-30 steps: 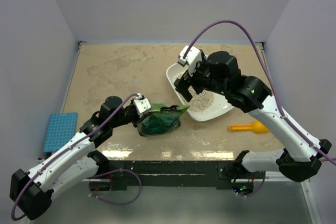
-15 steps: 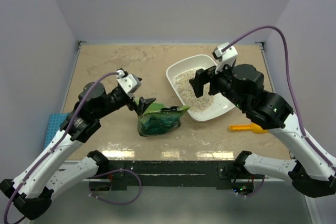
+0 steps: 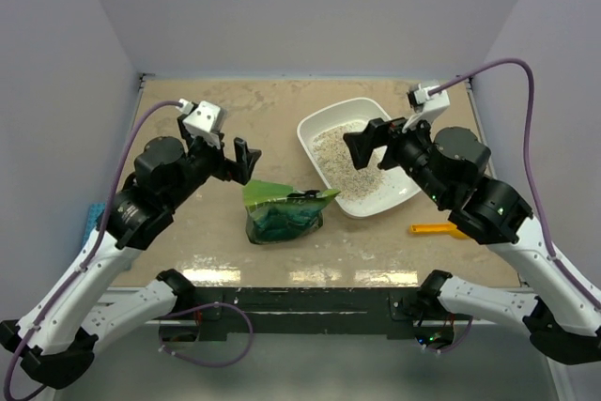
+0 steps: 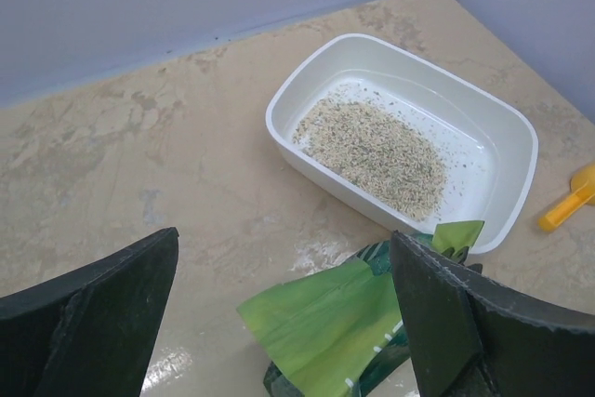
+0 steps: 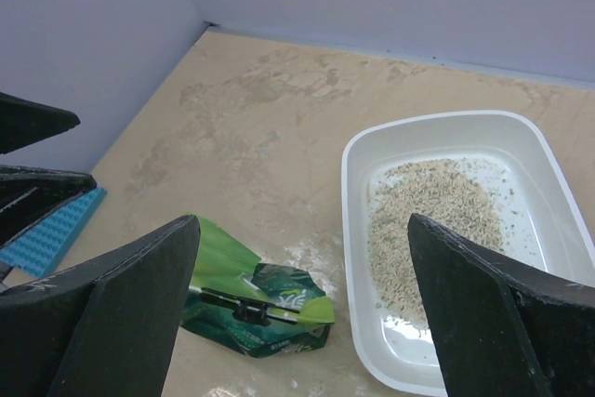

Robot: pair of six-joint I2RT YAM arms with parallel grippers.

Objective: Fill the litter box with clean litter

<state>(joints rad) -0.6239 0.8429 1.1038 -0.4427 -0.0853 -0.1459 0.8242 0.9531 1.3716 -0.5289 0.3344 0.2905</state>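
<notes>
The white litter box point(image 3: 308, 129) stands right of centre, with a patch of clean litter point(image 3: 349, 155) spread across its floor. A crinkled green bag point(image 3: 282, 215) lies on the table just left of the box, clipped near its top, and nothing holds it. My left gripper point(image 3: 239, 161) hangs open above and left of the bag. My right gripper point(image 3: 364, 147) is open over the box's left part. The left wrist view shows the litter box point(image 4: 279, 132), the litter point(image 4: 376, 151) and the bag point(image 4: 335, 323) beyond the open left gripper point(image 4: 284, 239). The right wrist view shows the right gripper point(image 5: 302, 220), box point(image 5: 349, 183), litter point(image 5: 418, 220) and bag point(image 5: 265, 309).
An orange scoop point(image 3: 446, 228) lies on the table to the right of the box, near the front edge. A blue studded rack point(image 3: 94, 227) sits at the left edge beside the wall. White walls close the table on three sides. A little spilled litter dusts the tabletop by the bag.
My left gripper opened, let go of the green bag and rose back to the left. My right arm lifted and drew back to the right, above the box.
</notes>
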